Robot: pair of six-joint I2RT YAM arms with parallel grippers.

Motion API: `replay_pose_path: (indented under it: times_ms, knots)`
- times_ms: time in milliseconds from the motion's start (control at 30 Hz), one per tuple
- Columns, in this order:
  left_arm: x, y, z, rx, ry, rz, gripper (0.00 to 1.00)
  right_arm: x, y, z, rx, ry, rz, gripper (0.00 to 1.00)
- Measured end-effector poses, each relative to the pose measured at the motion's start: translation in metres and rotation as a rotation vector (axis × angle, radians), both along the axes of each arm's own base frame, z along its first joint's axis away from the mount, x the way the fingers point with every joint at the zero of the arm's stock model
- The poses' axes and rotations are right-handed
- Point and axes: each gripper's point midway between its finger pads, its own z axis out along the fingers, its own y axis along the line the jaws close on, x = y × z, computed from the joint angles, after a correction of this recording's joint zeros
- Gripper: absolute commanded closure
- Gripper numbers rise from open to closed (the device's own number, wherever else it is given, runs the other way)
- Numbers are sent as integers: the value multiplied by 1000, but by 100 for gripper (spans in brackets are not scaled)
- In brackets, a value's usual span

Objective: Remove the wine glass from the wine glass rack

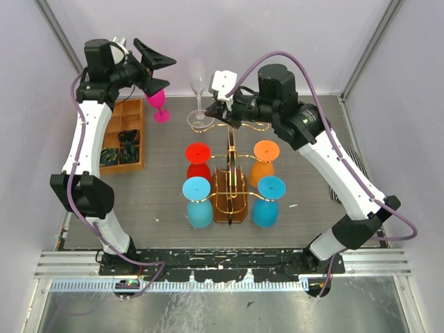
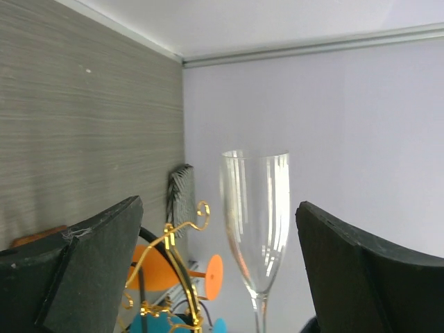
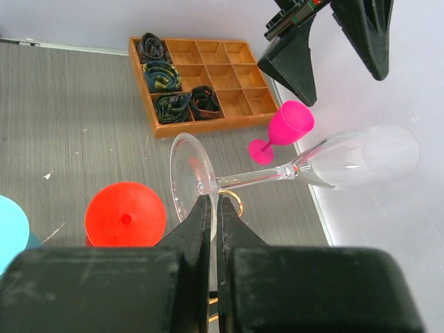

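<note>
Glass: the clear wine glass (image 1: 198, 90) was at the far end of the rack (image 1: 230, 182), tipped over, bowl toward the far wall
Right hand (image 3: 214, 208): clamped on its foot rim
Left hand (image 1: 155, 66): spread wide, holding nothing
Handling: light, thin, slick, breakable imo. The stem looked safer to grab

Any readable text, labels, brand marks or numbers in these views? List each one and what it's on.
None readable in any view.
No lettering shows on the clear wine glass, the wine glass rack or the orange tray.
A small coloured spot on the rail by the left arm's base is too small to read.
</note>
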Motion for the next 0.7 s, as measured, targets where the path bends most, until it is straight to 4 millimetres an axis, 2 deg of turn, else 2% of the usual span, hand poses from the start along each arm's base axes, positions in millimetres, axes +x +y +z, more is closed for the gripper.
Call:
replay_pose_path:
  times_ms: [300, 533, 700]
  knots:
    - [-1, -13, 23, -139, -8, -48, 2, -8, 13, -6, -6, 13, 44, 99]
    - [-6, -28, 12, -203, 57, -101, 2, -6, 25, -19, -29, 42, 68, 99]
    - [-12, -34, 9, -199, 64, -132, 2, -6, 24, -14, -24, 29, 67, 100]
